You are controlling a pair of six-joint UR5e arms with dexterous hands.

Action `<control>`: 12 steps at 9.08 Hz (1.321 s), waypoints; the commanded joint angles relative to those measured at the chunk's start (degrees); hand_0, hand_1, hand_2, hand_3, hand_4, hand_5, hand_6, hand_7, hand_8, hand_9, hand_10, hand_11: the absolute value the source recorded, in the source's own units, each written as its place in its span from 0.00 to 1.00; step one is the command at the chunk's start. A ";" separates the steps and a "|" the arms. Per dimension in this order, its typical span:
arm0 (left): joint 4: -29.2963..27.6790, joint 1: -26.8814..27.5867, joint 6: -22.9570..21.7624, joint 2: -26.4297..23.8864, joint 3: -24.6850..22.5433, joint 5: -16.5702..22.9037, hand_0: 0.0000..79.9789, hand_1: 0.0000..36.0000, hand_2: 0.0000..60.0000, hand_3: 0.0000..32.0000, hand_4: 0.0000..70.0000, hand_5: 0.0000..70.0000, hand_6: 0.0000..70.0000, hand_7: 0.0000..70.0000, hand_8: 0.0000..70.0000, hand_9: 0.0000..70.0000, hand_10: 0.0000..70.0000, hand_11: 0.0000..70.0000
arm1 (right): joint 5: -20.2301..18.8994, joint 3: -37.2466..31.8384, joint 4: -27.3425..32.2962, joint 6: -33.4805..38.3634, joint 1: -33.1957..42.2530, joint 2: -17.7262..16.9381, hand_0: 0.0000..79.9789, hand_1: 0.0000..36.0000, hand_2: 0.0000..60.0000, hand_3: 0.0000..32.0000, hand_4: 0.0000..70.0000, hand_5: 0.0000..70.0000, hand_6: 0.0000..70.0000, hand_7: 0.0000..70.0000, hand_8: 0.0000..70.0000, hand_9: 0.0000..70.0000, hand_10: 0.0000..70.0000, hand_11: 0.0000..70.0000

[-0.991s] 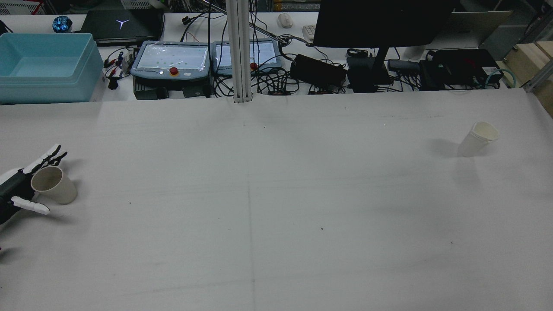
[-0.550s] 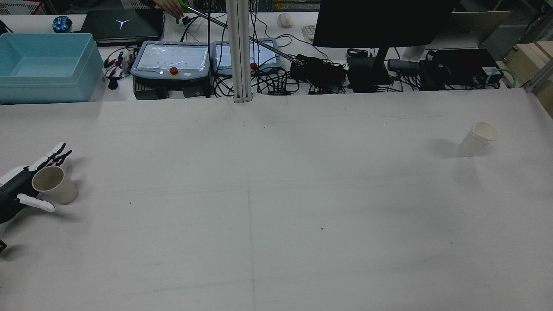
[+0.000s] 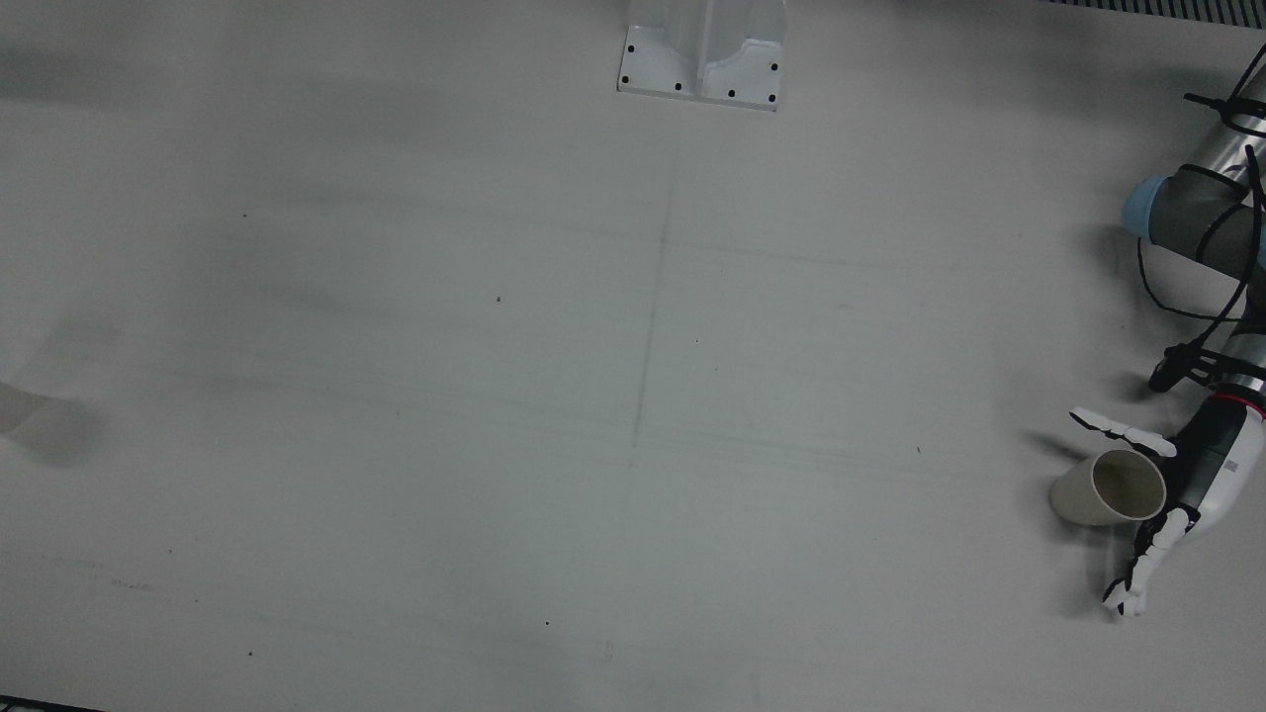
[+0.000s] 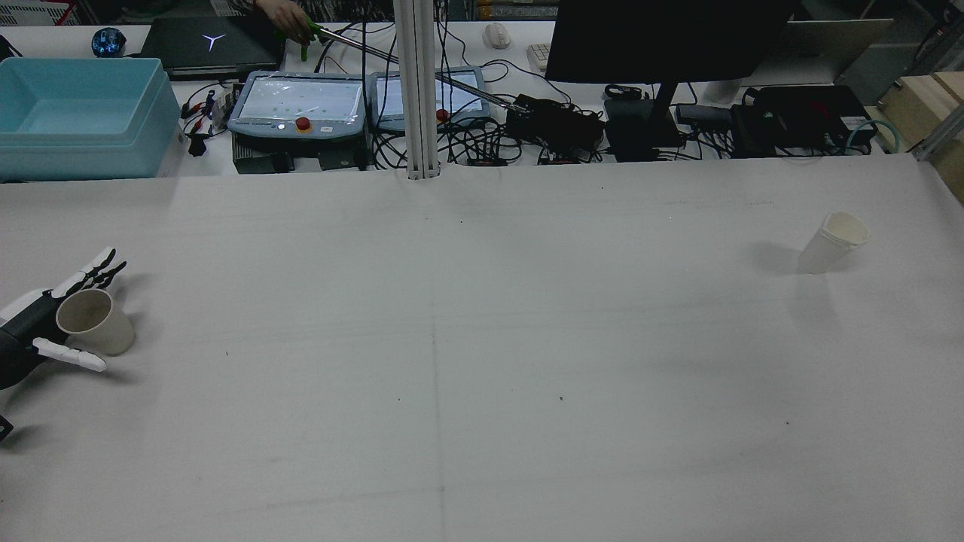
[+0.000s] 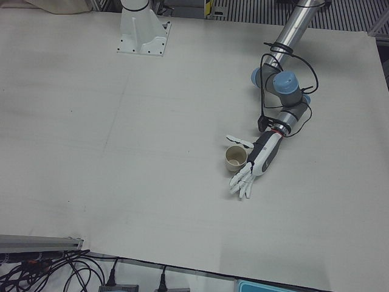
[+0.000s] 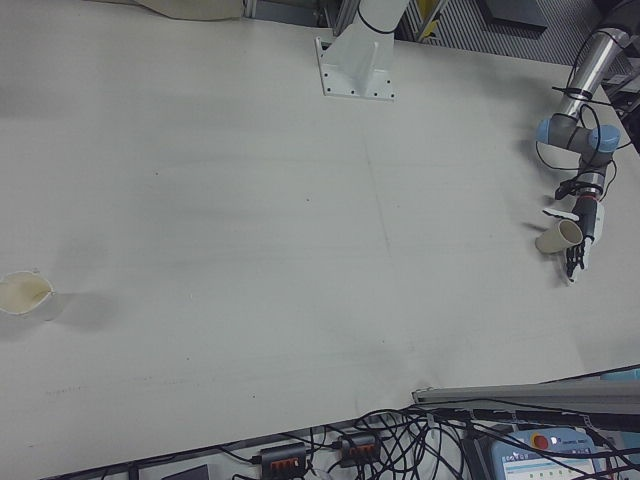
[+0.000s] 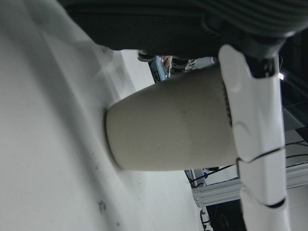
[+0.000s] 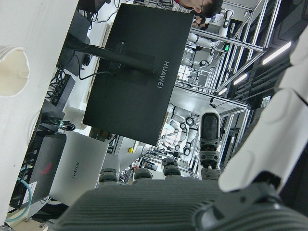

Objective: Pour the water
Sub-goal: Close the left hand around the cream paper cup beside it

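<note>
A beige paper cup (image 4: pixel 94 322) stands upright at the table's left edge; it also shows in the front view (image 3: pixel 1108 489) and the left-front view (image 5: pixel 236 159). My left hand (image 4: pixel 22 331) is open around it, thumb on one side and fingers spread on the other, with the palm close behind the cup. In the left hand view the cup (image 7: pixel 168 125) fills the frame and a white finger (image 7: pixel 255 144) lies along it. A white paper cup (image 4: pixel 832 242) stands far off at the right. My right hand (image 8: pixel 269 144) shows only in its own view, holding nothing, far from the white cup (image 8: pixel 12 70).
A blue bin (image 4: pixel 79 117), teach pendants (image 4: pixel 301 105), a monitor (image 4: pixel 663 38) and cables sit beyond the table's far edge. A white post (image 4: pixel 418 90) rises at the far middle. The left arm (image 5: pixel 282 91) reaches in along the table's side.
My left hand has slid a little further around the beige cup, the thumb reaching past its near side. The cup has not moved. A person's hand with a tool appeared at the back.
</note>
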 commanded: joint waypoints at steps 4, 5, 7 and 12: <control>2.76 -0.09 -0.35 -2.42 -0.51 -0.01 0.74 0.49 0.03 0.00 0.46 1.00 0.05 0.15 0.00 0.01 0.03 0.06 | -0.02 -0.23 0.00 0.00 0.36 -0.18 0.54 0.25 0.15 0.00 0.13 0.74 0.05 0.11 0.02 0.01 0.03 0.05; 4.16 -0.09 -0.61 -3.30 -0.86 -0.01 0.74 0.49 0.01 0.00 0.45 1.00 0.06 0.17 0.00 0.01 0.03 0.07 | -0.02 -0.23 0.00 0.00 0.62 -0.18 0.54 0.24 0.15 0.00 0.13 0.72 0.04 0.11 0.02 0.01 0.03 0.05; 4.62 -0.27 -0.79 -3.31 -1.21 -0.01 0.78 0.57 0.07 0.00 0.51 1.00 0.08 0.21 0.00 0.02 0.04 0.09 | 0.07 -0.14 0.09 0.17 1.67 -0.09 0.54 0.24 0.14 0.00 0.12 0.70 0.04 0.10 0.01 0.01 0.03 0.05; 11.37 -0.62 -11.83 -2.87 -4.82 -0.01 0.66 1.00 1.00 0.00 0.59 1.00 0.10 0.26 0.01 0.03 0.05 0.11 | -0.02 0.66 0.52 -3.04 2.40 0.35 0.58 0.32 0.19 0.00 0.13 0.84 0.06 0.13 0.01 0.01 0.03 0.05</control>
